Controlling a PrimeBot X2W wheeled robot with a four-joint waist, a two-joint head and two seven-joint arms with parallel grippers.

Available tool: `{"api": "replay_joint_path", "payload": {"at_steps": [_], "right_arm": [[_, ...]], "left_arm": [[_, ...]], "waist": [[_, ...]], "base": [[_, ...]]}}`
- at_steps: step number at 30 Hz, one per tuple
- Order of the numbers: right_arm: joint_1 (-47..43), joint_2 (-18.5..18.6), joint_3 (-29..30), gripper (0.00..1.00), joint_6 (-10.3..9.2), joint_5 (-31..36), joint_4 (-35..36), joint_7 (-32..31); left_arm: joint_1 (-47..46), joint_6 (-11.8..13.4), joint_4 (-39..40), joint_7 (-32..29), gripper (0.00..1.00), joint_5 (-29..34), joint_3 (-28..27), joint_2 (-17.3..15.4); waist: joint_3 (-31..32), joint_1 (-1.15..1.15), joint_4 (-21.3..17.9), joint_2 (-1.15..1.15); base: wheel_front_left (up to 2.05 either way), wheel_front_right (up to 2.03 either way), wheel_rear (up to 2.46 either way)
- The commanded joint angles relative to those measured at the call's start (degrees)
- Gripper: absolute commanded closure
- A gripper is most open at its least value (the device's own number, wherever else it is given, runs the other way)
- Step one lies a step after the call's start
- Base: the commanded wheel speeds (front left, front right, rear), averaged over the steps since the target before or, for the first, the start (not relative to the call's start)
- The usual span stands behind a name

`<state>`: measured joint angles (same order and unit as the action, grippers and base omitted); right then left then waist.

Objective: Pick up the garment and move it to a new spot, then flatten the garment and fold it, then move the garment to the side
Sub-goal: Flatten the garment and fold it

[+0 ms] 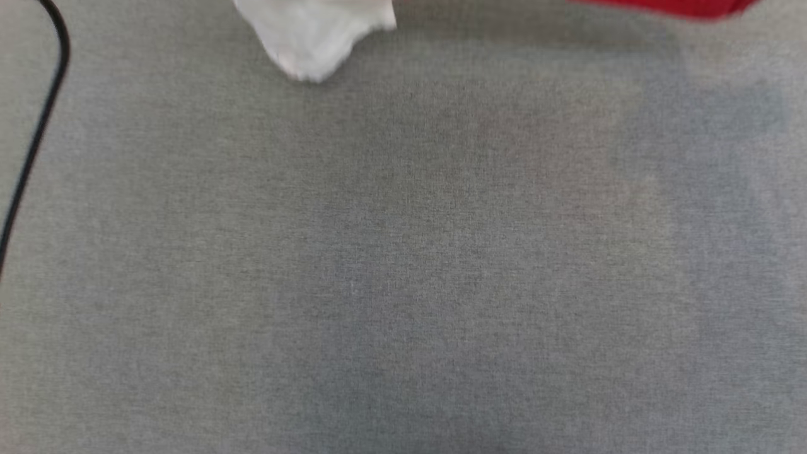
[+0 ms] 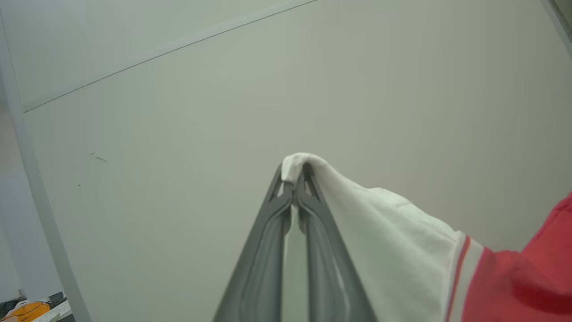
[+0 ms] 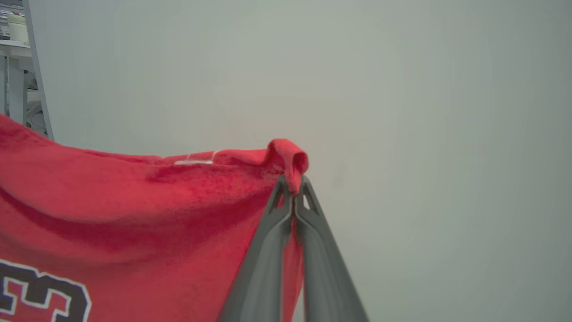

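1. Left claw: clenched on a pinch of the white sleeve of the shirt. A small fold of cloth pokes out past the fingertips.
2. Right claw: clenched on a bunched red edge of the shirt, with block lettering showing low on the cloth at the left of that view.
3. Shirt location: in the head view I see the sleeve tip and a strip of red at the far edge, over the grey fabric surface. A black cable runs down the left side.
4. Governing relation: the shirt spans the two claws with its long axis left to right. It trails rightward from the left claw and leftward from the right claw. Both arms hold it, so neither is nearer.
5. Arm pose: each wrist view looks along its fingers at a pale wall. I judge both arms raised and reaching far, not pointing down at the surface.
6. Assessment: carrying stage. I judge that laying it flat requires both arms to descend together at matched spacing
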<state>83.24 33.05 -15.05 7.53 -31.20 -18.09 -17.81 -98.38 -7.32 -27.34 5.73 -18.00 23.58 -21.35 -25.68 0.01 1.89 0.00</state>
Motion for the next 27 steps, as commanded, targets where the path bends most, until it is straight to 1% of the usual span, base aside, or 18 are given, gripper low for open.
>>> {"api": "replay_joint_path", "payload": {"at_steps": [1, 5, 7, 12, 16, 20, 25, 27], "right_arm": [[3.65, -0.56, -0.38, 1.00, -0.04, 1.19, -1.91, 1.17], [11.89, -1.39, -2.61, 1.00, -0.04, 3.75, -7.45, 4.24], [14.71, -1.89, -3.79, 1.00, -0.04, 3.95, -9.91, 5.52], [17.61, -2.55, -7.49, 1.00, -0.04, 3.40, -15.15, 8.03], [16.22, -2.53, -11.17, 1.00, -0.04, 1.56, -17.99, 9.83], [12.85, -2.85, -13.77, 1.00, -0.04, -1.57, -20.39, 12.48], [6.49, -2.76, -18.22, 1.00, -0.04, -5.57, -21.30, 15.79], [3.93, -2.37, -20.07, 1.00, -0.04, -7.23, -21.02, 16.85]], "left_arm": [[-2.69, -0.15, -1.22, 0.67, 1.00, 0.66, 0.15, 0.26], [-7.69, 0.09, -3.27, 1.57, 1.00, 1.46, 0.33, 0.39], [-9.06, 0.27, -3.63, 1.76, 1.00, 1.60, 0.26, 0.35], [-7.87, 0.83, -3.97, 2.19, 1.00, 1.69, 0.64, -0.09], [-4.64, 0.69, -4.45, 2.94, 1.00, 1.77, 1.97, -0.65], [-0.10, 0.50, -4.43, 4.56, 1.00, 0.83, 2.81, -1.34], [7.48, 0.37, -3.60, 6.57, 1.00, -0.21, 3.64, -3.07], [10.29, 0.72, -3.17, 6.93, 1.00, -0.56, 3.96, -3.00]], "waist": [[-4.72, -0.01, -0.79, 0.00], [-6.65, -0.01, -0.69, 0.00], [-7.54, -0.01, -0.79, 0.00], [-9.69, -0.01, -0.73, 0.00], [-10.73, -0.01, -0.46, 0.00], [-10.69, -0.01, -0.15, 0.00], [-8.71, -0.01, 0.28, 0.00], [-7.41, -0.01, 0.56, 0.00]], "base": [[0.00, 0.00, 0.00], [0.00, 0.00, 0.00], [0.00, 0.00, 0.00], [0.00, 0.00, 0.00], [0.00, 0.00, 0.00], [0.00, 0.00, 0.00], [0.00, 0.00, 0.00], [0.00, 0.00, 0.00]]}}
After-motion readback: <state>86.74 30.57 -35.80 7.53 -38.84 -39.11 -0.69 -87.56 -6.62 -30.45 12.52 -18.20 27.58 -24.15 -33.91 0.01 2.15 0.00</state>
